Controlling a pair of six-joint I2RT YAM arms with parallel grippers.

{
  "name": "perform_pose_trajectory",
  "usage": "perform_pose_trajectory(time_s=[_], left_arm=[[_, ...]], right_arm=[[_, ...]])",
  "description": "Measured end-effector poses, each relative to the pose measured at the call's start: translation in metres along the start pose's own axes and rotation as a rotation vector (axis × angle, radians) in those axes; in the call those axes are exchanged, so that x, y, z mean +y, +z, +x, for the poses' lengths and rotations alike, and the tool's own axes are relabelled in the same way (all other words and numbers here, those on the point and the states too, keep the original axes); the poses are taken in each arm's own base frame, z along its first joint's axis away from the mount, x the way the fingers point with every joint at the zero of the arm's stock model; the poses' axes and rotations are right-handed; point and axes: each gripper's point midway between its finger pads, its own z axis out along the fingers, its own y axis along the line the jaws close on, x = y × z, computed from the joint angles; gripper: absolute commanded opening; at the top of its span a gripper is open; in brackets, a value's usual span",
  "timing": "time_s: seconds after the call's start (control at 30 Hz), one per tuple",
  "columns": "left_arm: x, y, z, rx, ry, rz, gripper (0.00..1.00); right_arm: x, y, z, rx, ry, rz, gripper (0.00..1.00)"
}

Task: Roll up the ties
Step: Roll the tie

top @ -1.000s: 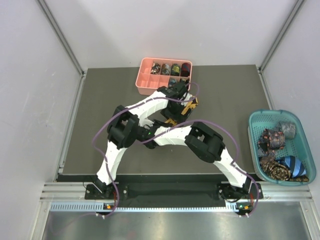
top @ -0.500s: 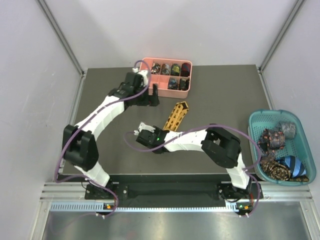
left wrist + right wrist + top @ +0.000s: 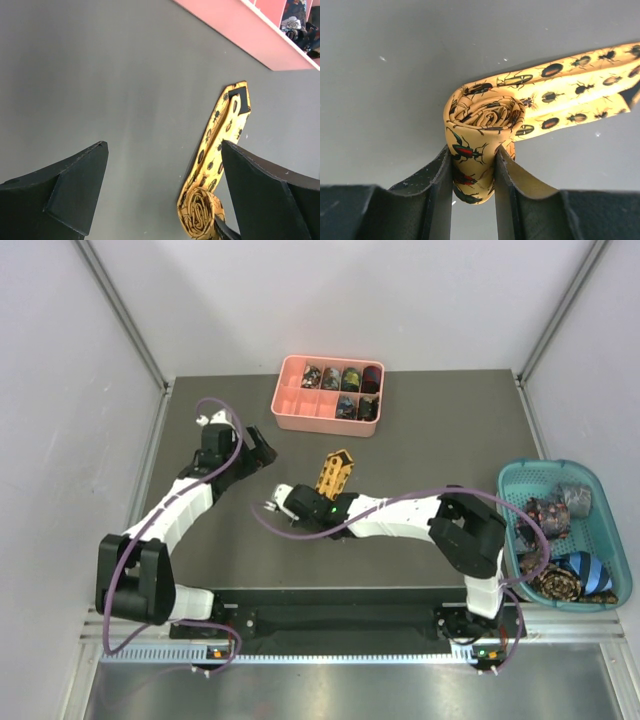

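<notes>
Near the table's (image 3: 440, 430) middle, right gripper (image 3: 472, 159) is clamping the rolled end of the yellow tie (image 3: 485, 119), its loose tail lying flat toward the tray (image 3: 300, 421) at the far edge. Toward the left edge, left gripper (image 3: 164, 146) is hovering, jaws wide apart, holding nothing. More ties (image 3: 548, 518) are sitting in the basket (image 3: 503, 510) by the right edge.

No text, label, brand, number or sign can be read in any view: the golden-yellow tie (image 3: 485, 125) carries only a print of dark beetles, and the pink compartment tray (image 3: 290, 412) and teal basket (image 3: 506, 502) show no legible marking.
</notes>
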Motion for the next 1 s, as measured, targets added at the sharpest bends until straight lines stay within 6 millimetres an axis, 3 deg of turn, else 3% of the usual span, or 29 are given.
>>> perform_pose_trajectory(time_s=[0.57, 1.0], left_arm=[[0.028, -0.004, 0.060, 0.082, -0.035, 0.007, 0.98], [-0.036, -0.015, 0.121, 0.130, 0.351, 0.150, 0.99]], right_arm=[[-0.010, 0.008, -0.014, -0.070, 0.241, -0.617, 0.04], [-0.021, 0.018, -0.015, -0.061, 0.481, -1.028, 0.04]])
